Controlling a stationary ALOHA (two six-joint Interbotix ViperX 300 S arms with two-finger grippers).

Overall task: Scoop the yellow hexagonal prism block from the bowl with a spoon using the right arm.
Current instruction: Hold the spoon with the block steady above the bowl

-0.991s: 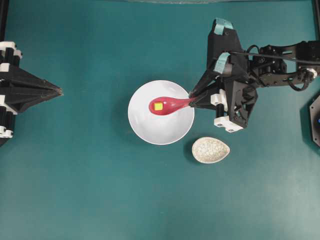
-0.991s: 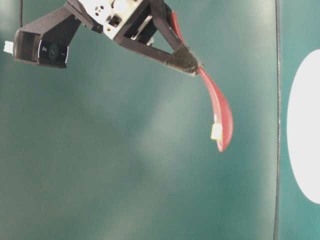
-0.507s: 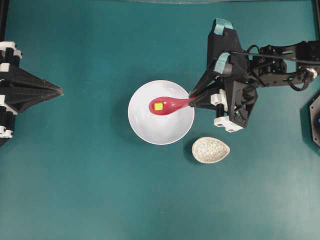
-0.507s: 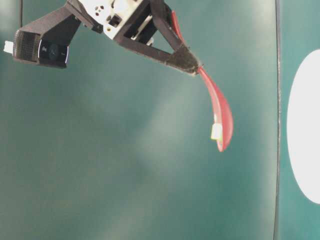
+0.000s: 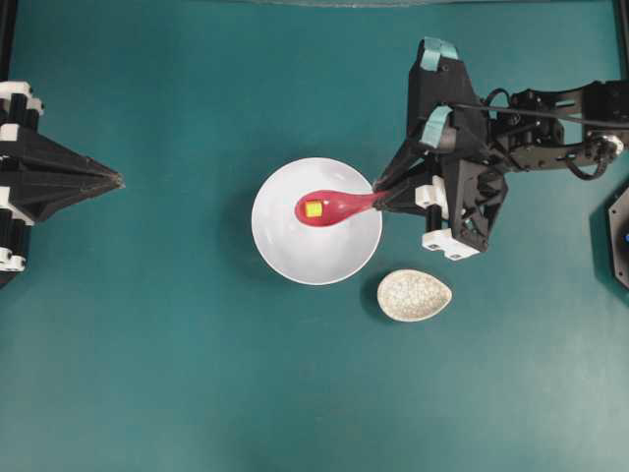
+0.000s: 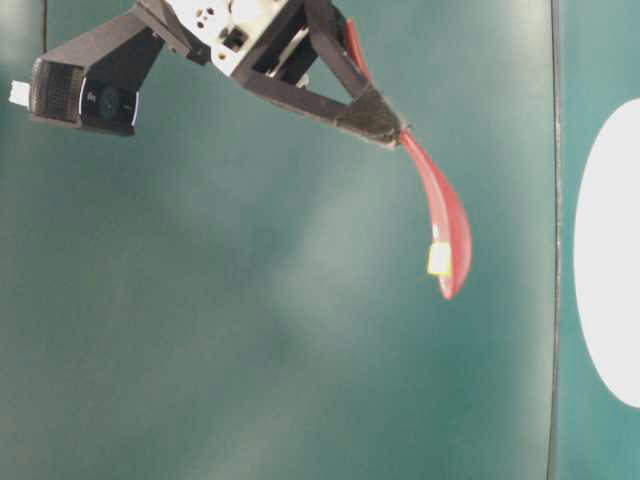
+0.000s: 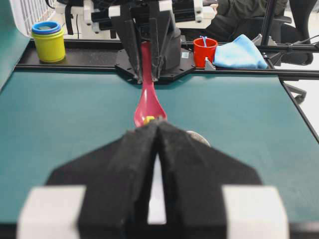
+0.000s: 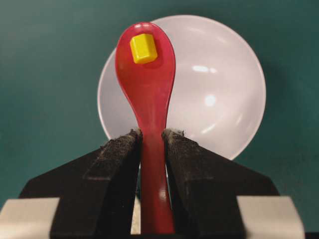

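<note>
The right gripper (image 8: 152, 142) is clamped on the handle of the spoon (image 8: 147, 74), one black padded finger pressed against each side of it. In the right wrist view the spoon runs up the middle of the frame from between the fingers, its pink-red scoop at the upper centre. The yellow hexagonal prism block (image 8: 143, 48) is carried in the scoop, near its far tip. The bowl (image 8: 219, 94) is seen behind and below the spoon, filling the centre and right of that view.

In the overhead view the spoon (image 5: 329, 207) is held over the upper part of the bowl (image 5: 314, 256), at the frame's centre, with the block (image 5: 314, 208) at its left end and the right gripper (image 5: 378, 200) at the bowl's right rim. In the table-level view the spoon (image 6: 445, 220) is seen clear of the bowl (image 6: 605, 250).

A small crackle-patterned dish (image 5: 414, 294) is set just lower right of the bowl. The left gripper (image 5: 116, 180) is parked at the left edge, well apart, its fingers pressed together on nothing.
</note>
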